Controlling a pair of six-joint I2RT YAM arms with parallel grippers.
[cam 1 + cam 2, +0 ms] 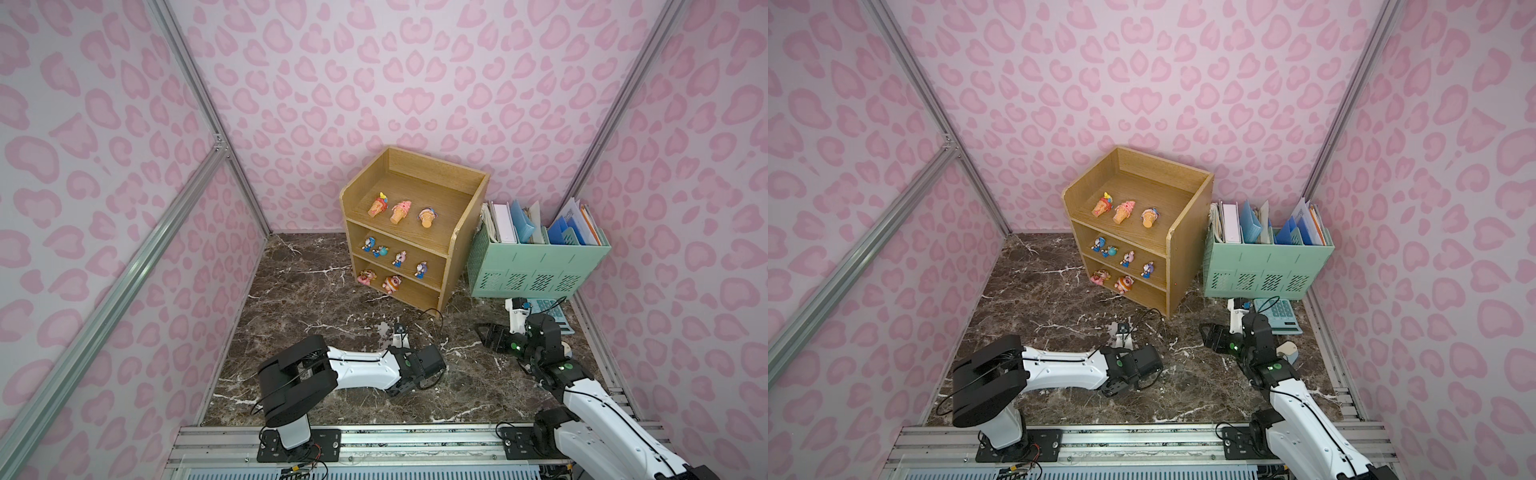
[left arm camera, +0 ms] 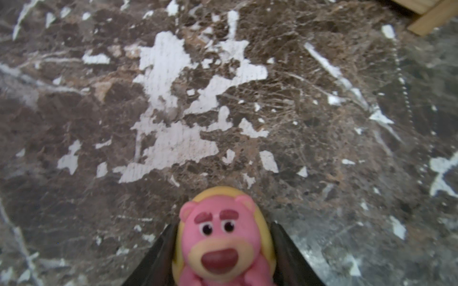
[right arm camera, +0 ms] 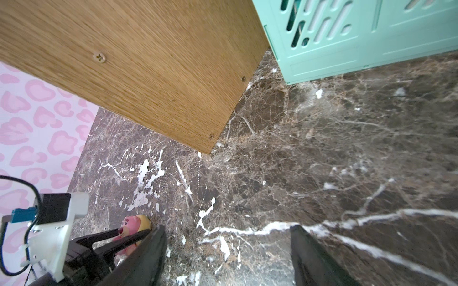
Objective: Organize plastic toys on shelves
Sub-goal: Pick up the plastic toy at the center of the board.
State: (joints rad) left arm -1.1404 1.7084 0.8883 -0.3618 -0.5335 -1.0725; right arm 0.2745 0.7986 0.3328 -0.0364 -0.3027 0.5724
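A chubby pink bear toy [image 2: 223, 245] with a yellow back sits between the black fingers of my left gripper [image 2: 223, 225], which press on both its sides just above the marble. The right wrist view shows the same bear [image 3: 131, 221] in that grip. In both top views my left wrist covers the toy. My right gripper [image 3: 227, 226] stands open over bare marble, to the right of the shelves [image 1: 469, 232]. Three orange cone toys [image 1: 401, 212] lie on the top tier, several blue-white figures [image 1: 400, 258] stand on the middle tier, and two pink ones [image 1: 391, 284] on the bottom.
A mint green file organizer [image 1: 540, 266] full of papers stands right of the shelves. A mint calculator [image 1: 557, 316] lies in front of it, behind my right arm. Pink patterned walls close three sides. The shelf's front corner [image 2: 431, 22] is near my left gripper.
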